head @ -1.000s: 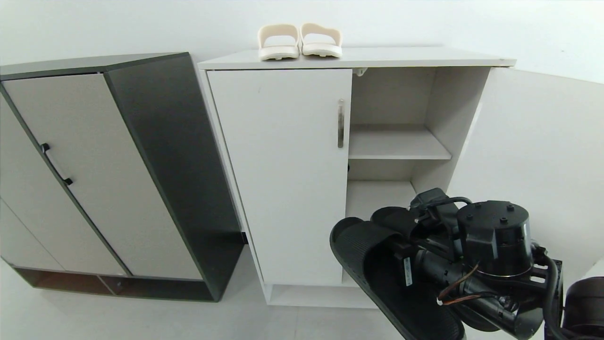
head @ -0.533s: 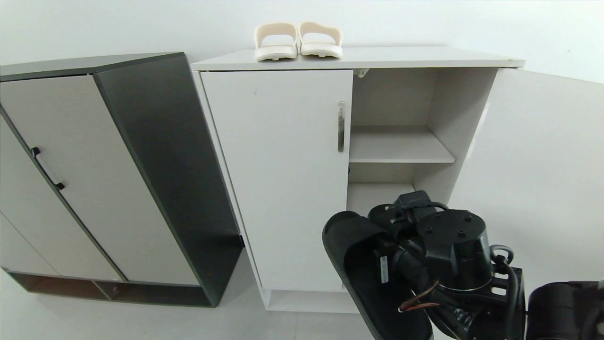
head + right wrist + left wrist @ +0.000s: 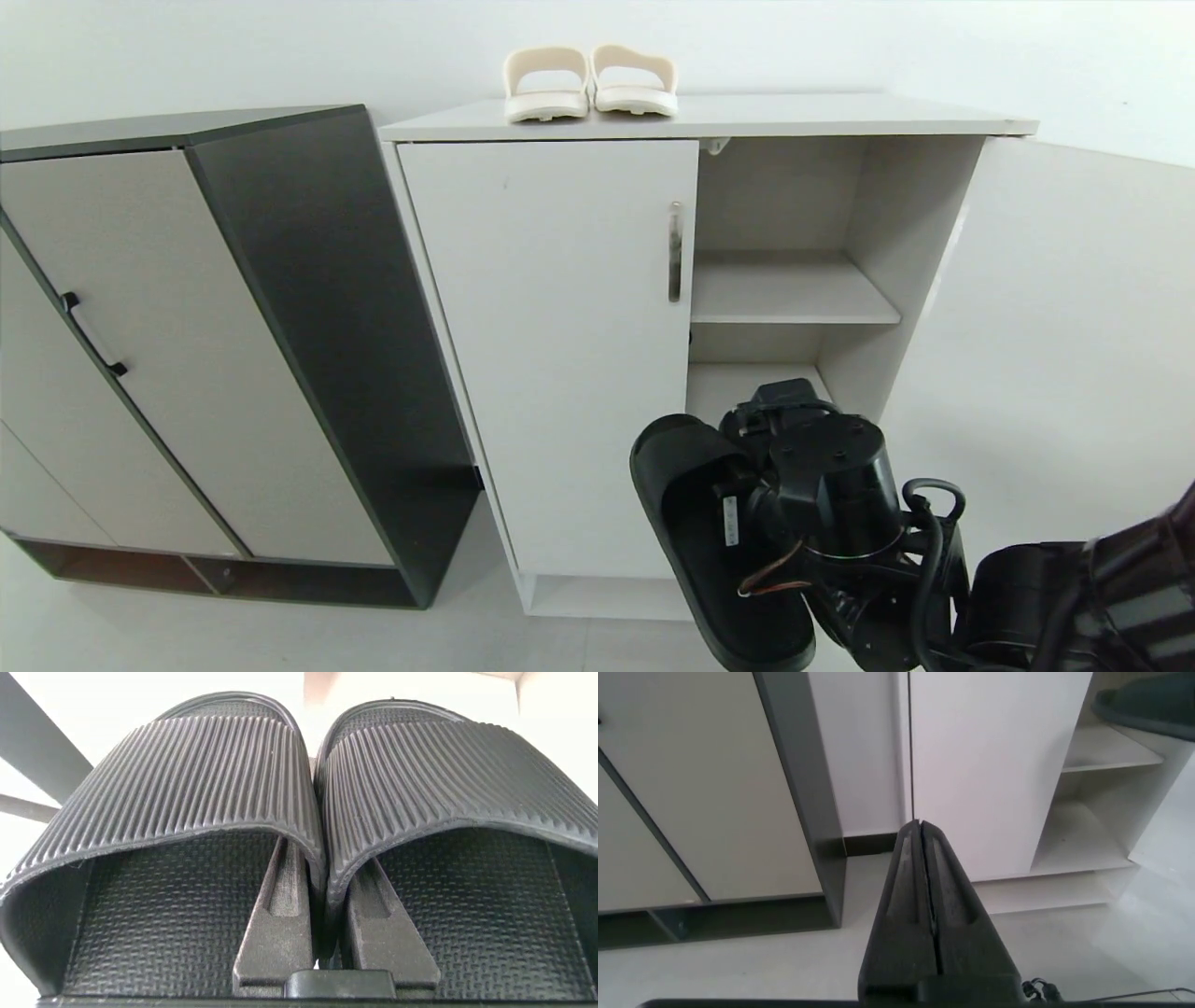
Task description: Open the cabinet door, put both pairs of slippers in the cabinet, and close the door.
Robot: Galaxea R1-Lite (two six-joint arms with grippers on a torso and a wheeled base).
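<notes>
Black ribbed slippers [image 3: 224, 775] sit as a pair on the right gripper [image 3: 325, 877], whose fingers [image 3: 280, 905] reach in under both straps and pinch the two inner walls together. Over the last second this arm has carried them left and closer to the white cabinet [image 3: 840, 117]. The head camera also shifted early on. The toes are now in front of the closed left door's lower right edge, beside the open right half, so the next step is probably sliding them in. The cream slippers [image 3: 590, 84] are unmoved on the cabinet top and still need stowing. The left gripper [image 3: 920, 905] hangs pressed closed and empty, facing the cabinet fronts. A small white label [image 3: 731, 523] on the right arm is too small to read.
</notes>
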